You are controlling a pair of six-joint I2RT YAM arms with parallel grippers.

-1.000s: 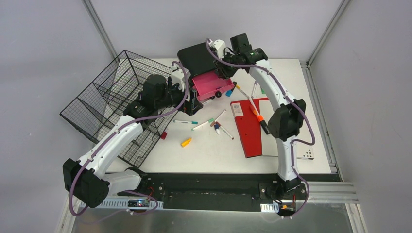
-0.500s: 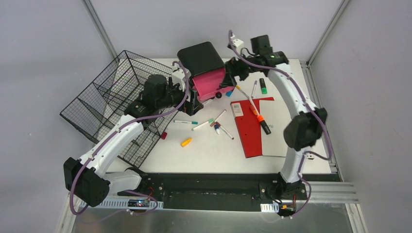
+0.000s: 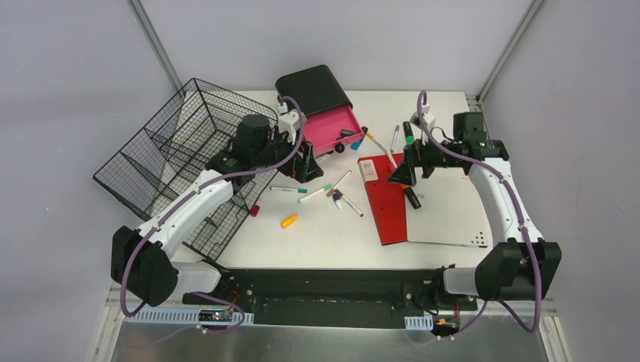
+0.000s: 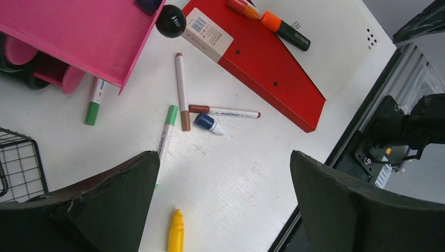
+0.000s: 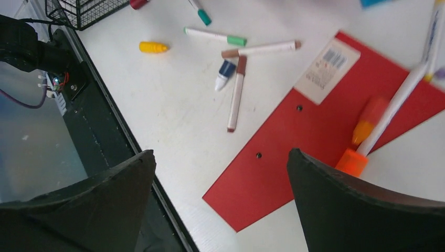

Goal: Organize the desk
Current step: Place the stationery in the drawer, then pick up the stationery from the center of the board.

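White desk (image 3: 324,241) fills the overhead view, from your arm bases to the far wall, and carries every other item.

Only the overhead view shows you the whole black wire basket (image 3: 162,158), tipped at the desk's left edge. The left wrist view catches one corner of it.

The red-and-white notebook (image 3: 392,207) lies open right of centre. Both wrist views show its red cover, but its full white page appears only from overhead.

The pink tray (image 3: 332,128) sits at the far middle, touching a black case (image 3: 313,87) behind it. The left wrist view shows only part of the tray.

Your left gripper (image 3: 304,160) hovers just beside the tray's near corner, and your right gripper (image 3: 404,170) hovers over the notebook's far end. Each wrist view shows its fingers spread wide with nothing between them.

Loose markers (image 3: 332,188) lie scattered between tray and notebook. An orange-and-black highlighter (image 3: 408,191) rests on the red cover. The yellow cap (image 3: 289,221) lies apart on bare desk, toward the basket, and shows in all three views.
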